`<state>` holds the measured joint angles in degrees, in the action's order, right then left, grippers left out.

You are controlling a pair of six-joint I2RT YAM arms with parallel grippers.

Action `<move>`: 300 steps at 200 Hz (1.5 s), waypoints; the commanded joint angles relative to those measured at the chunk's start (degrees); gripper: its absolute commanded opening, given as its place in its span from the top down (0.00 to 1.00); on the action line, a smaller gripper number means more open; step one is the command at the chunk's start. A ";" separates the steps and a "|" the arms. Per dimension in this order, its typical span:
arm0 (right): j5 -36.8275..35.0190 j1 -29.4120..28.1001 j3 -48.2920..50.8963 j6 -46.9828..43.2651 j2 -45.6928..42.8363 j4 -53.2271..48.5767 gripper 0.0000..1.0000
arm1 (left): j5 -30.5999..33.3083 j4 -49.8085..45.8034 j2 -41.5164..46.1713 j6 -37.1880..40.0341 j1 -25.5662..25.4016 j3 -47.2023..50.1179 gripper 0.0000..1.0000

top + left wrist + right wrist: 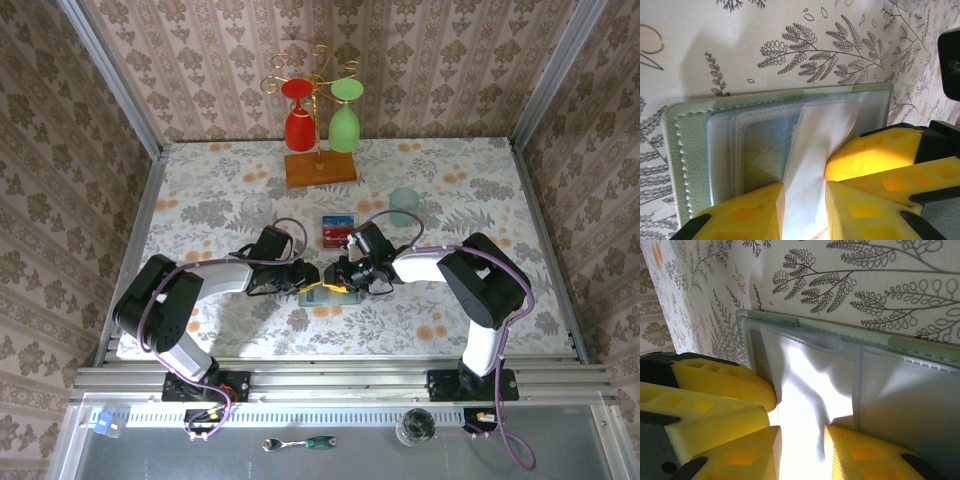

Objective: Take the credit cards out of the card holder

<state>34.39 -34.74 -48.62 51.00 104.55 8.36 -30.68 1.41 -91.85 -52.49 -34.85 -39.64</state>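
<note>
The card holder (pixel 687 150) lies open and flat on the tabletop (pixel 715 40) between the two arms, so neither is nearer: the left hand (pixel 805 200) and the right hand (pixel 800 440), each nearly closed, reach for its pale inner sleeve (pixel 812 145) from opposite sides, facing one another.
</note>
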 commanded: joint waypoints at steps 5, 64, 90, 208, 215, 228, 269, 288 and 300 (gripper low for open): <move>-0.20 0.46 1.51 0.13 -0.16 -0.27 0.72 | 2.93 -5.97 1.86 2.08 -0.22 -2.26 0.70; 0.72 1.31 3.16 0.60 0.54 2.04 0.80 | 1.78 -4.47 1.06 1.31 -0.46 -2.53 0.71; 1.20 1.59 3.52 0.70 0.83 2.83 0.83 | 0.54 -2.67 -0.08 0.43 -0.93 -2.70 0.73; 1.76 1.96 4.40 1.08 1.22 4.30 0.84 | 5.34 -8.77 2.07 1.92 -2.01 -4.67 0.74; 1.80 1.96 4.37 1.10 1.27 4.36 0.84 | 6.00 -9.87 2.35 2.42 -1.93 -5.04 0.73; 1.81 2.04 4.33 1.06 1.36 4.46 0.84 | 6.63 -11.16 2.51 2.91 -1.99 -5.44 0.71; 1.95 2.13 4.67 1.10 1.88 4.81 0.86 | 5.82 -10.42 1.29 2.66 -2.11 -5.61 0.69; 2.11 2.13 4.81 1.18 1.99 5.15 0.86 | 4.63 -9.18 0.43 2.13 -2.24 -5.60 0.69; 2.16 2.22 5.02 1.27 2.13 5.43 0.86 | 4.40 -9.39 -0.15 2.17 -2.50 -5.87 0.70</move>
<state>36.56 -33.04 -45.19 51.46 104.86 13.91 -25.41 -7.35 -90.91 -50.98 -36.77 -44.36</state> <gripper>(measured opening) 0.140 0.304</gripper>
